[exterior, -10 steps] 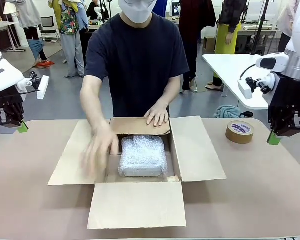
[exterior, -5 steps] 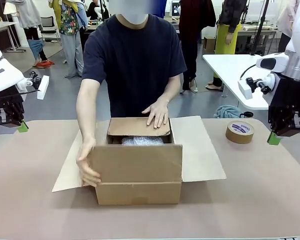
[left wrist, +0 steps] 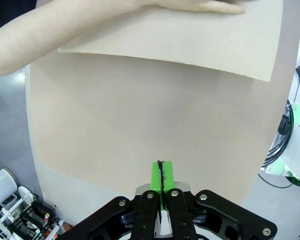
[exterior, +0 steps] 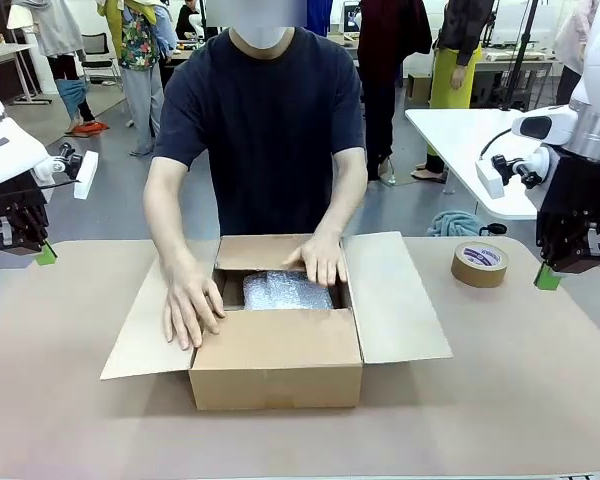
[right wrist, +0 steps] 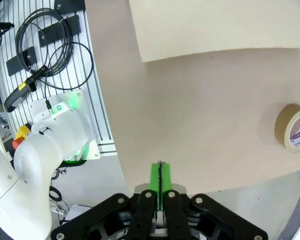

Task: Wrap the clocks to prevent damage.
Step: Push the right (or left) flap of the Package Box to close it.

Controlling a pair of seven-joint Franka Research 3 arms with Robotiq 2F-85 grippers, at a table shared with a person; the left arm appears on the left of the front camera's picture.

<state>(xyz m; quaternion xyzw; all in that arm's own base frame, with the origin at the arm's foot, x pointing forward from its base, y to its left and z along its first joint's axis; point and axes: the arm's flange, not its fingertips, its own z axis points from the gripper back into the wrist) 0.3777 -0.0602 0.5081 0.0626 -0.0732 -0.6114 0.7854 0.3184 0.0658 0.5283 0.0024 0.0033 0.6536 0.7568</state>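
An open cardboard box (exterior: 275, 372) stands mid-table with a bubble-wrapped bundle (exterior: 285, 291) inside; the clocks themselves are hidden. The person's one hand (exterior: 190, 305) presses on the box's left flap, the other hand (exterior: 323, 262) rests at the back rim over the bundle. My left gripper (exterior: 44, 252) hangs shut and empty over the table's far left edge, its green pads together (left wrist: 161, 172). My right gripper (exterior: 547, 277) hangs shut and empty at the right, pads (right wrist: 160, 175) pressed together above the table.
A roll of brown tape (exterior: 479, 263) lies on the table right of the box, near my right gripper, and shows as well in the right wrist view (right wrist: 293, 128). The box's side flaps (exterior: 395, 300) spread flat. A white table stands behind on the right.
The box's front flap went from lying flat to folded inward over the box. The person's hand moved onto the left flap, the other slid from the back flap toward the bundle. Both arms stayed still.
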